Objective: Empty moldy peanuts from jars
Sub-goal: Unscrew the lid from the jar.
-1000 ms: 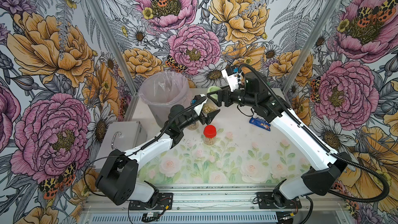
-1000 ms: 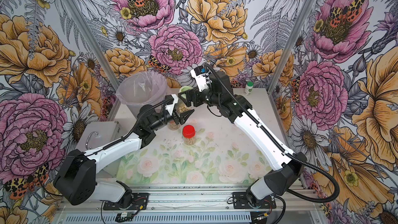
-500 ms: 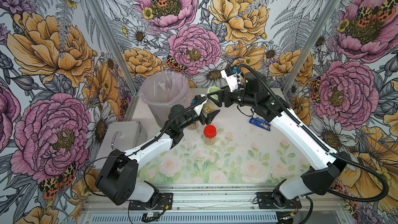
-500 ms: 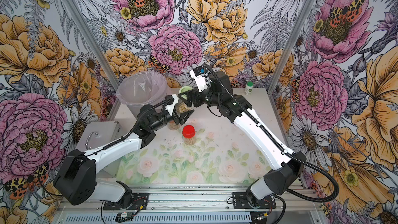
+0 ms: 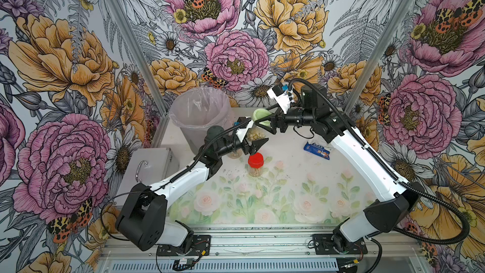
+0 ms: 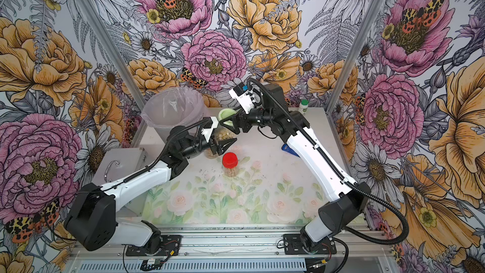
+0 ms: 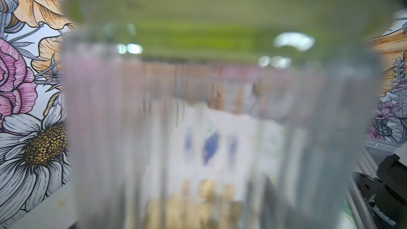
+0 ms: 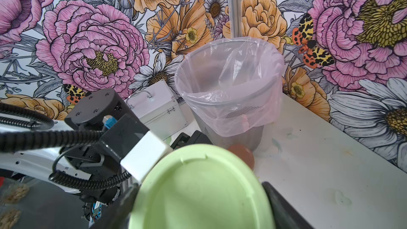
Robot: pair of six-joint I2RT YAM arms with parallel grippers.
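My left gripper (image 5: 255, 134) (image 6: 223, 135) is shut on a clear jar (image 5: 256, 135) (image 7: 220, 128), held off the table with moldy peanuts (image 7: 198, 205) in its bottom. A light green lid (image 5: 259, 114) (image 6: 227, 114) (image 8: 202, 190) sits at that jar's top, and my right gripper (image 5: 264, 122) (image 8: 201, 205) is shut on the lid's rim from the far side. A red-lidded jar (image 5: 255, 160) (image 6: 230, 160) of peanuts stands on the mat just in front. A brown-lidded jar (image 5: 235, 153) (image 8: 242, 153) stands mostly hidden behind the left gripper.
A grey mesh bin with a plastic liner (image 5: 199, 111) (image 8: 229, 80) stands at the back left, close to both grippers. A metal case (image 5: 149, 164) lies left of the table. A blue packet (image 5: 316, 149) lies under the right arm. A small white bottle (image 6: 304, 106) stands at the back wall.
The right gripper's jaws have closed in onto the green lid. Both arms and the held jar have stayed almost where they were.
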